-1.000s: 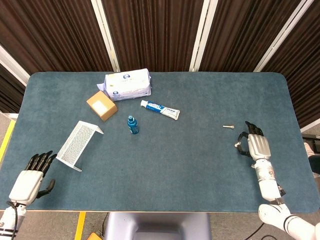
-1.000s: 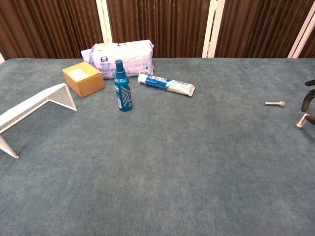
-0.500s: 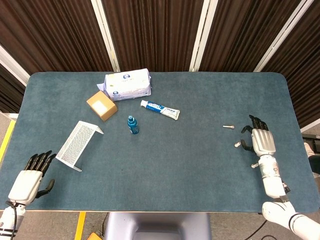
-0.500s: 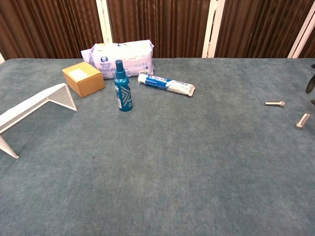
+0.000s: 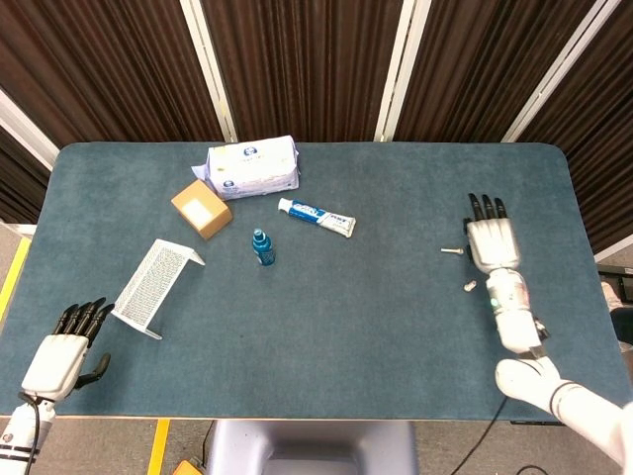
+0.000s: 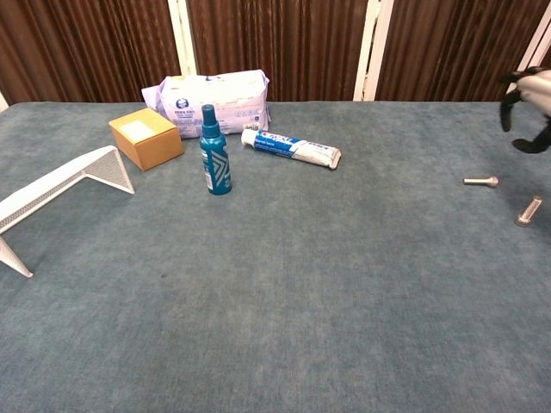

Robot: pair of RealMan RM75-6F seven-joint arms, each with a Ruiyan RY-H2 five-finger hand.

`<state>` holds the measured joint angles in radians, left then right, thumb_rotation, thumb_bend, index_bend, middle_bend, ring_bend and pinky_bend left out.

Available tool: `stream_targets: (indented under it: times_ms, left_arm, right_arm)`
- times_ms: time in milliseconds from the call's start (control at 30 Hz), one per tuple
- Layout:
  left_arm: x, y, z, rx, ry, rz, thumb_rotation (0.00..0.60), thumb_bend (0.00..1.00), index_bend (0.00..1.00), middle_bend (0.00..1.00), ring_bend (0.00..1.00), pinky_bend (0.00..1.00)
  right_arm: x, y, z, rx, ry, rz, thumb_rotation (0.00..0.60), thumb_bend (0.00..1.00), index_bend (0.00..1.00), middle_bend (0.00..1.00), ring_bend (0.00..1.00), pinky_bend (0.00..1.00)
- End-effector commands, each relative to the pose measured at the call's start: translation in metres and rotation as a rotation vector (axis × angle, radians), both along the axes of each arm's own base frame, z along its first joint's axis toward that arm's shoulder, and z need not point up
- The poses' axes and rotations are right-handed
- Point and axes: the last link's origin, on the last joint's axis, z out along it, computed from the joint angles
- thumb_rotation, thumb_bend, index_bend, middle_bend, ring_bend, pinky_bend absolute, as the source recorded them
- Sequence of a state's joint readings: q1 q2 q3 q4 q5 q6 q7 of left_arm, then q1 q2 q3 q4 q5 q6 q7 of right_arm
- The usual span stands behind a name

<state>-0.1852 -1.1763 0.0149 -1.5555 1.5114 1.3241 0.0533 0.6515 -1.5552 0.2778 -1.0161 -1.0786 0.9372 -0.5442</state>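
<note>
The right hand (image 5: 492,241), fingers spread and empty, hovers beside two bolts (image 5: 452,251); the left hand (image 5: 57,354) is held open near a mesh rack (image 5: 153,286).

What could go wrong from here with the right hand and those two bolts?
The right hand hovers open above the table, holding nothing. Both bolts are small and rest on the cloth: the nearer bolt upright on its head and the farther bolt flat. The fingers may nudge or roll one away instead of pinching it, perhaps toward the table's right edge.

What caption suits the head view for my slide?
Open right hand above two small metal bolts on blue felt table.
</note>
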Motion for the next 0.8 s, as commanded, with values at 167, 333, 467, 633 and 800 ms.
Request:
stream_targets:
  times_ms: [167, 333, 467, 633, 800]
  left_arm:
    - [-0.003, 0.005, -0.002, 0.005, 0.005, 0.006, 0.6, 0.46, 0.0, 0.0, 0.0, 0.04]
    - [-0.004, 0.006, -0.004, -0.003, 0.008, 0.008, 0.6, 0.46, 0.0, 0.0, 0.0, 0.04]
    - [-0.004, 0.005, -0.005, -0.002, 0.01, 0.007, 0.6, 0.46, 0.0, 0.0, 0.0, 0.04]
    - [-0.005, 0.006, -0.006, -0.013, 0.016, 0.02, 0.6, 0.46, 0.0, 0.0, 0.0, 0.04]
    - [-0.006, 0.007, -0.007, -0.015, 0.02, 0.024, 0.6, 0.46, 0.0, 0.0, 0.0, 0.04]
  right_arm:
    - [0.016, -0.022, -0.04, 0.065, 0.218, 0.02, 0.6, 0.46, 0.56, 0.14, 0.03, 0.19]
    - [0.012, -0.02, -0.054, 0.098, 0.269, 0.018, 0.6, 0.46, 0.56, 0.14, 0.02, 0.19]
    - [0.008, -0.02, -0.061, 0.111, 0.292, 0.015, 0.6, 0.46, 0.57, 0.14, 0.02, 0.18]
    - [0.006, -0.021, -0.069, 0.127, 0.288, 0.005, 0.6, 0.46, 0.58, 0.14, 0.03, 0.18]
    - [0.004, -0.022, -0.076, 0.136, 0.311, 0.002, 0.6, 0.46, 0.58, 0.14, 0.02, 0.18]
